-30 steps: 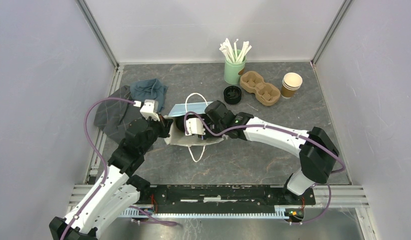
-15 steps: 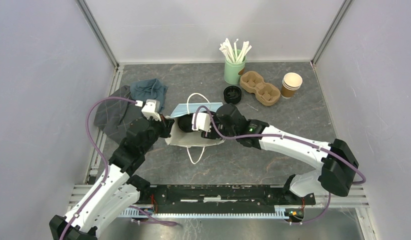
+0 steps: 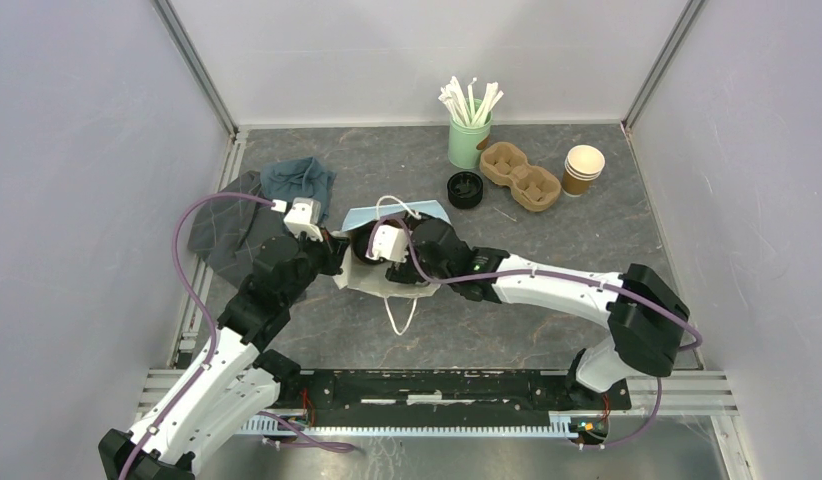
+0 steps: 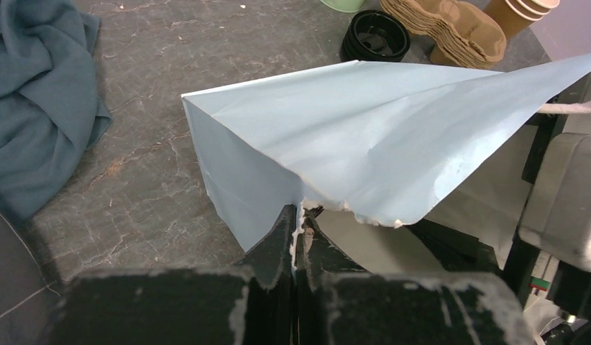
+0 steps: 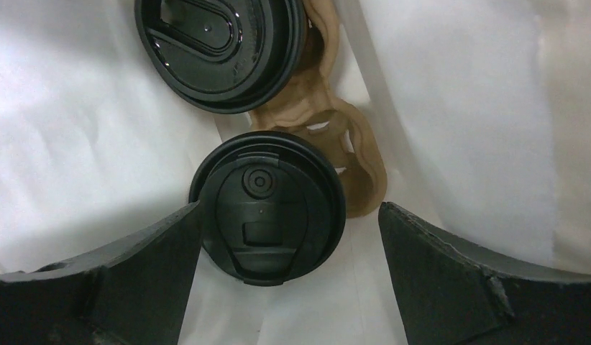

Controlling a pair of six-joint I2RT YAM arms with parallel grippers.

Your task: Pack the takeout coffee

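Bag [image 3: 387,283] sits mid-table in the top view, white w/ a light-blue flap, and you've got both arms meeting at it. Your left gripper [image 3: 332,248] is at the bag's left edge. Your right gripper [image 3: 372,252] reaches into the bag mouth; the wrist body hides the jaws from up here. Back right on the table [image 3: 587,230]: green cup [image 3: 469,143] of stirrers [image 3: 469,100], lid stack [image 3: 465,189], spare carrier [image 3: 520,176], lidless cups [image 3: 583,170]. A blue cloth [image 3: 297,185] lies back left.

Left wrist view: your left gripper [image 4: 300,215] is pressed together, pinching the torn rim of the bag [image 4: 364,136] and holding that blue wall up. The cloth [image 4: 41,108] is off to the side, w/ the lid stack [image 4: 375,44] and spare carrier [image 4: 443,32] beyond the bag.

Right wrist view: this is your coffee. The near lidded cup [image 5: 267,208] and far lidded cup [image 5: 221,50] both sit inside the bag, with a brown carrier [image 5: 350,154], black lids facing the cam. Your right gripper [image 5: 289,208] is spread wide, one finger either side of the near cup. One finger [image 5: 134,273] is just beside the lid; can't tell if it touches. The other stands clear, so nothing's pinched.
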